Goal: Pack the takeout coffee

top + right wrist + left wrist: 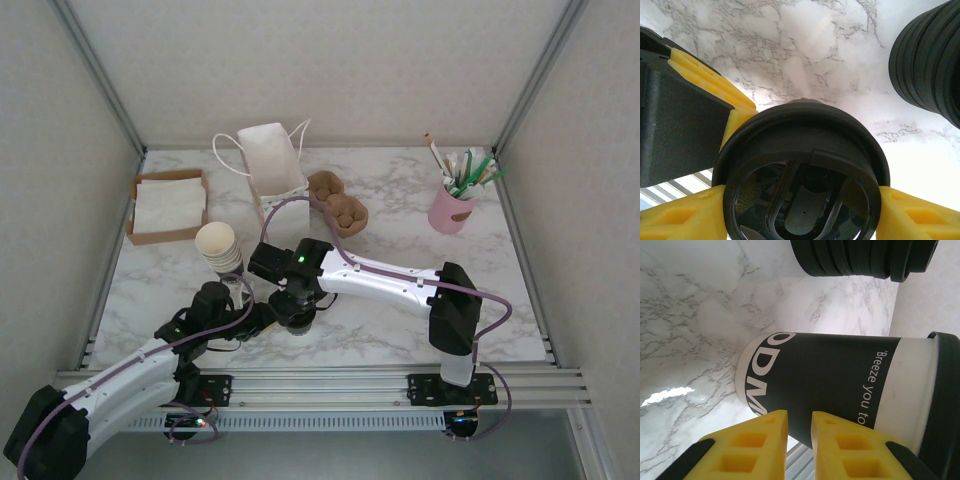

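Coffee cup (pixel 830 385) looks to be standing on the table (pixel 400 330) near the front rail (pixel 330 380), black lid (pixel 800 165) on, tucked between the two arms. Right gripper (pixel 802 210) is open across the lid, one finger on each side. Left gripper (pixel 800 415) is nearly closed with just a slit, holding nothing, parked right against the cup wall. Main risk, I'd say: the hold would be on the lid, not the body, so a lift could pop the lid and drop the cup. Second: the left fingers sit so close that any sideways twitch shoves the cup before the right holds it. Black lid stack (pixel 930 60) is just beside it and easy to clip. The stack of spare cups (pixel 218 248) stands to the front left of the paper bag (pixel 270 165), whose mouth is narrow with loose handles, so a low carry snags. Cardboard cup tray (pixel 338 203) is beside the bag. Open marble is to the right; the left and front are tight.
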`<state>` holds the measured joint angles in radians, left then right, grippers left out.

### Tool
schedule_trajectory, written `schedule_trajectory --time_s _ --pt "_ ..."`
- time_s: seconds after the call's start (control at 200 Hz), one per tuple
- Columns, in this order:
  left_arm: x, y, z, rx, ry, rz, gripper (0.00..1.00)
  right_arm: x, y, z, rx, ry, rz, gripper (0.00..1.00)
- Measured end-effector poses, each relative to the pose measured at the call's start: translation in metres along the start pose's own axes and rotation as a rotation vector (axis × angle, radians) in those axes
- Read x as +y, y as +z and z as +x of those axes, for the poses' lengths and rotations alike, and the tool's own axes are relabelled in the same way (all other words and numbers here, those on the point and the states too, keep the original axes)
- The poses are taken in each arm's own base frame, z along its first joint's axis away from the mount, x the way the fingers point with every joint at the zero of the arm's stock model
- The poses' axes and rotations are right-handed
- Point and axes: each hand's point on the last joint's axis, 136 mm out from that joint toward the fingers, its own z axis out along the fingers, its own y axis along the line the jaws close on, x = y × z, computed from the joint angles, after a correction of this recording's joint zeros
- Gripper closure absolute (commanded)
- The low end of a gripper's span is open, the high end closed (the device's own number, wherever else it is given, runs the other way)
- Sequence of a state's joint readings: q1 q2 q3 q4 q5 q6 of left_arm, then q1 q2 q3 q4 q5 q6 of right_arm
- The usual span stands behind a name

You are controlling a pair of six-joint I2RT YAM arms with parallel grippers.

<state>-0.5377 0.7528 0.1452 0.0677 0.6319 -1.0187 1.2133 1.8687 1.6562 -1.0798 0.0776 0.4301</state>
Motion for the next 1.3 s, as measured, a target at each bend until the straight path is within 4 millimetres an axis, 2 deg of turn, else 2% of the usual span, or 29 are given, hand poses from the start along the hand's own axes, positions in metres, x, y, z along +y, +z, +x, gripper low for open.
schedule_trajectory --time_s 1.302 --pt "0.0033 -0.0057 -0.0076 -0.051 0.02 -0.022 0.77 -0.0009 0.0062 0.0001 0.048 0.006 0.036 0.33"
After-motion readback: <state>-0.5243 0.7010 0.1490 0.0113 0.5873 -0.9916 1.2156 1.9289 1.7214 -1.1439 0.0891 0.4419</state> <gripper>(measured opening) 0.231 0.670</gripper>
